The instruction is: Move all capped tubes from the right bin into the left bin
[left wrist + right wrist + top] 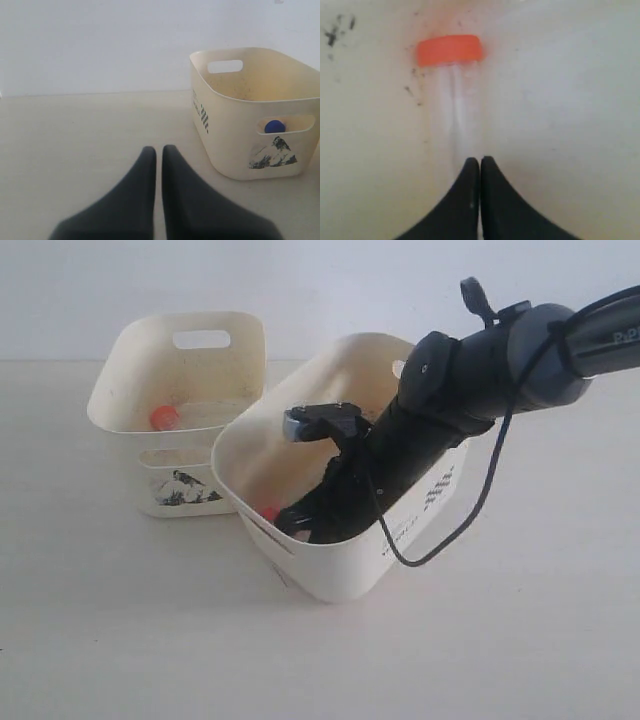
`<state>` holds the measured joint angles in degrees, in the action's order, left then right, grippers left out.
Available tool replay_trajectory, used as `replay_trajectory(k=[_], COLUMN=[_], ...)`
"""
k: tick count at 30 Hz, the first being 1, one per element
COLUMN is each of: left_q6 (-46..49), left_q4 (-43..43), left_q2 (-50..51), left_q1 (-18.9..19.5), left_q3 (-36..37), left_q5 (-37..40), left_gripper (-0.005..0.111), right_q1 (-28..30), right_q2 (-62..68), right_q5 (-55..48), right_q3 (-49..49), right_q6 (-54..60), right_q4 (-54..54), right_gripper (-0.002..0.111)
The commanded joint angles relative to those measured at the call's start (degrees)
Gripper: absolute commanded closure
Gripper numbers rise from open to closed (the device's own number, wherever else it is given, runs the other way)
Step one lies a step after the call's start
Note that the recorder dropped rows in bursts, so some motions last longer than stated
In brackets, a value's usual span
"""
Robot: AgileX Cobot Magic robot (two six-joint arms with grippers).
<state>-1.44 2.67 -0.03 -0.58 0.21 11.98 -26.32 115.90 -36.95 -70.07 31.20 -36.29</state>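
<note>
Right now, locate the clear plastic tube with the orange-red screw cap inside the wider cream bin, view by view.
Exterior view: the orange-red-capped tube shows low inside the wider cream bin, beside the right gripper.
Left wrist view: not in it.
Right wrist view: upper middle, clear body running to the fingertips.
Shared landmark: the right gripper, in both those views.

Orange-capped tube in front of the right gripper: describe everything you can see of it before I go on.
The orange-capped tube is small, clear plastic, almost see-through against the cream floor of the right bin, with a round orange-red screw cap. It lies flat on that floor, cap pointing away from the right gripper, whose shut fingertips sit at its bottom end; whether they touch it is unclear. The exterior view shows only its cap.
</note>
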Motion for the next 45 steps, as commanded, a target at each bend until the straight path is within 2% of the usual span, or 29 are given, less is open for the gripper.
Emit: replay_trajectory(k=[1,10,15,17,21,23,25,29,31,34,39,45], left_q6=[-0.54,-0.54,-0.54,-0.54,-0.54,-0.54,-0.54,-0.54,-0.54,-0.54,-0.54,-0.54], left_q4=[0.13,0.13,0.13,0.13,0.13,0.13,0.13,0.13,0.13,0.13,0.13,0.13], left_q2=[0.03,0.03,0.03,0.03,0.03,0.03,0.03,0.03,0.03,0.03,0.03,0.03], left_q1=[0.02,0.02,0.02,0.02,0.02,0.02,0.02,0.02,0.02,0.02,0.02,0.02], left_q3=[-0.21,-0.21,-0.21,-0.21,-0.21,-0.21,-0.21,-0.21,-0.21,-0.21,-0.21,-0.21], left_q5=[-0.01,-0.01,-0.01,-0.01,-0.01,-0.01,-0.01,-0.01,-0.01,-0.01,-0.01,-0.01], left_gripper=[0.102,0.102,0.102,0.102,0.102,0.102,0.102,0.102,0.102,0.102,0.102,0.102], right_q1=[0.14,4.94,5.69,5.69,5.69,5.69,5.69,5.69,5.69,5.69,5.69,5.69], right_q2=[1.29,-3.72,-7.23,-7.45,-7.45,-7.45,-7.45,-7.45,-7.45,-7.33,-7.24,-7.24], right_q5=[-0.64,0.10,-1.72,-2.76,-8.67,-10.14,-10.76,-10.03,-9.08,-8.06,-9.85,-11.06], right_q3=[0.81,0.81,0.81,0.81,0.81,0.81,0.81,0.81,0.81,0.81,0.81,0.81], right_q6=[-0.72,-0.90,0.57,1.65,11.95,15.44,16.71,17.38,17.60,17.85,18.92,20.31], right_q4=[5.99,8.82,7.87,6.33,-2.07,-5.16,-7.38,-9.66,-9.94,-10.33,-13.34,-13.44], right_gripper=[0.108,0.108,0.108,0.108,0.106,0.096,0.080,0.037,0.029,0.032,0.045,0.044])
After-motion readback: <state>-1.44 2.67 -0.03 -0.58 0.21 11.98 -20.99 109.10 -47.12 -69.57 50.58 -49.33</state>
